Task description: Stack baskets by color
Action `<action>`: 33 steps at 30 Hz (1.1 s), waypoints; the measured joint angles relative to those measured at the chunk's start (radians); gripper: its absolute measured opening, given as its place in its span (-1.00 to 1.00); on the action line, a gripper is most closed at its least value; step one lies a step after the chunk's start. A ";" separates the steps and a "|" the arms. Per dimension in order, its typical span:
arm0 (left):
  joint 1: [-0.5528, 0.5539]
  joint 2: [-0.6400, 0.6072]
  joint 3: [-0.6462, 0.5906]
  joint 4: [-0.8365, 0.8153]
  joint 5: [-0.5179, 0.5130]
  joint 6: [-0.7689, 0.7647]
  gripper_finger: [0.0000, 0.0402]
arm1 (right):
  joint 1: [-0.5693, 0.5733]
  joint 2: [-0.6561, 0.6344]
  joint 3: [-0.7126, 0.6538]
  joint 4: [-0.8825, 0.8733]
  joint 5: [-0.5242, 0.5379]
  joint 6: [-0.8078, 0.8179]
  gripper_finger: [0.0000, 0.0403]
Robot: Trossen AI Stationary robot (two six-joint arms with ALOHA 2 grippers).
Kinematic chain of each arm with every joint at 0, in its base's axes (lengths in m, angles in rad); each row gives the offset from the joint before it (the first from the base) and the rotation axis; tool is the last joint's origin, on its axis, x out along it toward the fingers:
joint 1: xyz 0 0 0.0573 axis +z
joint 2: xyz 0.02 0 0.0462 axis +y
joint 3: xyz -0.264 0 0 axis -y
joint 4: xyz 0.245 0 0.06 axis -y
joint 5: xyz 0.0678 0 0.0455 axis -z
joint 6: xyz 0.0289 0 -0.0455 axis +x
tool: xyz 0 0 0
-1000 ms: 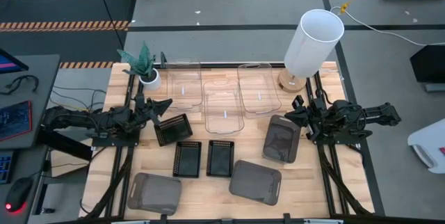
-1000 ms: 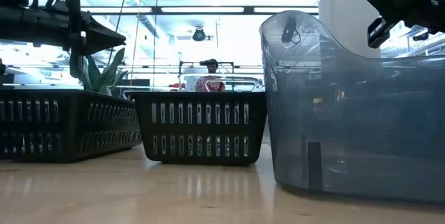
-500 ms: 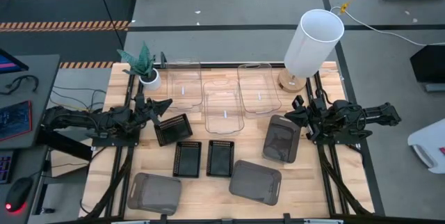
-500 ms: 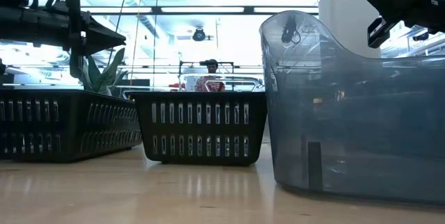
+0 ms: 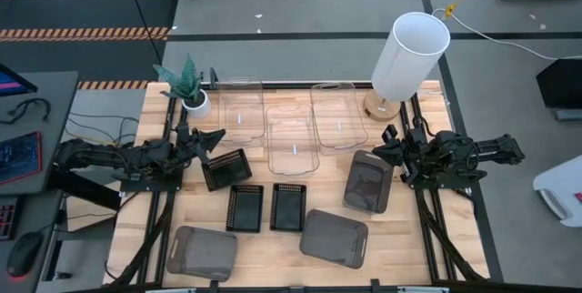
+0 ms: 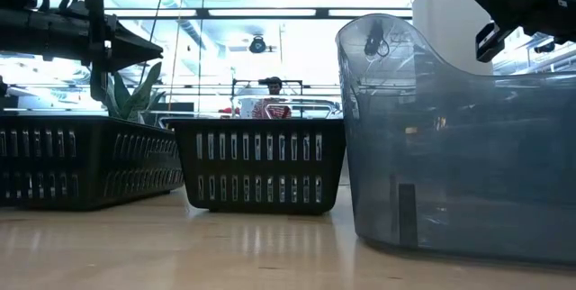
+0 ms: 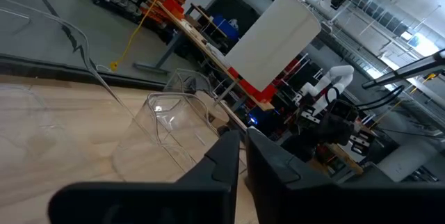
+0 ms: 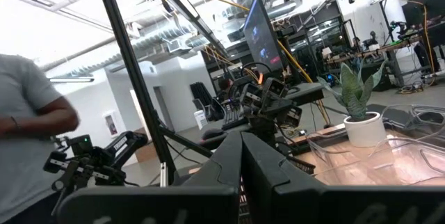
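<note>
Risk: your closed, empty left gripper (image 5: 215,136) sits just beside the tilted black basket (image 5: 226,168); descending unopened tips it. Right gripper (image 5: 386,152), closed, hovers beside a grey basket (image 5: 367,182).

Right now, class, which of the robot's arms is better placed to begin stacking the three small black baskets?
Probably the left. The left gripper, shut and empty, hovers beside the tilted black basket; the other two lie nearby. The right gripper sits across the table.
</note>
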 joint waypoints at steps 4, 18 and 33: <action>0.000 0.000 0.000 0.000 0.000 0.000 -0.82 | 0.000 0.000 0.000 0.000 0.000 0.000 -0.94; 0.000 0.000 0.000 0.000 0.000 0.000 -0.82 | 0.000 0.000 0.000 0.000 0.000 -0.001 -0.94; 0.000 0.000 0.000 0.000 0.000 0.000 -0.82 | -0.001 0.000 0.000 0.244 0.107 0.299 -0.94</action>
